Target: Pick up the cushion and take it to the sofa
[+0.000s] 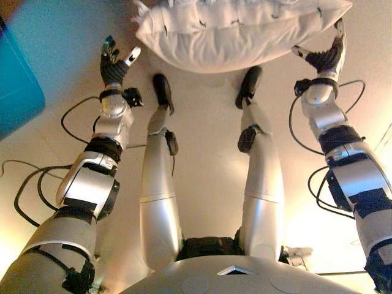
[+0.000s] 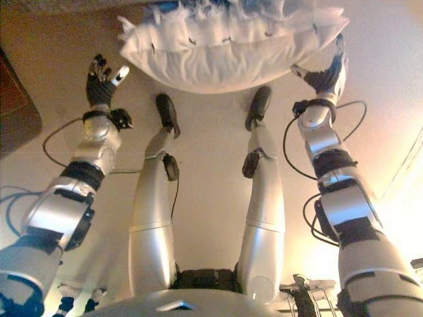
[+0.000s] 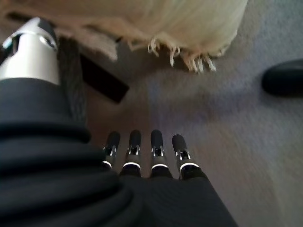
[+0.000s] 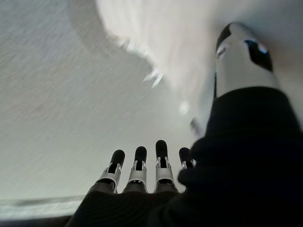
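Note:
A white cushion (image 1: 239, 30) with a tasselled fringe lies on the pale floor just beyond the robot's feet. It also shows in the right eye view (image 2: 225, 46) and in both wrist views (image 3: 180, 23) (image 4: 165, 47). My left hand (image 1: 113, 64) is open, fingers straight, a short way off the cushion's left end and not touching it. My right hand (image 1: 327, 55) is open at the cushion's right corner, its thumb close against the cushion's edge. Neither hand holds anything. The far side of the cushion is out of view.
A blue-green object (image 1: 15, 86) lies on the floor at the far left. A dark block (image 3: 102, 78) sits under a cloth edge near the left hand. The pale floor (image 1: 202, 153) spreads around the cushion.

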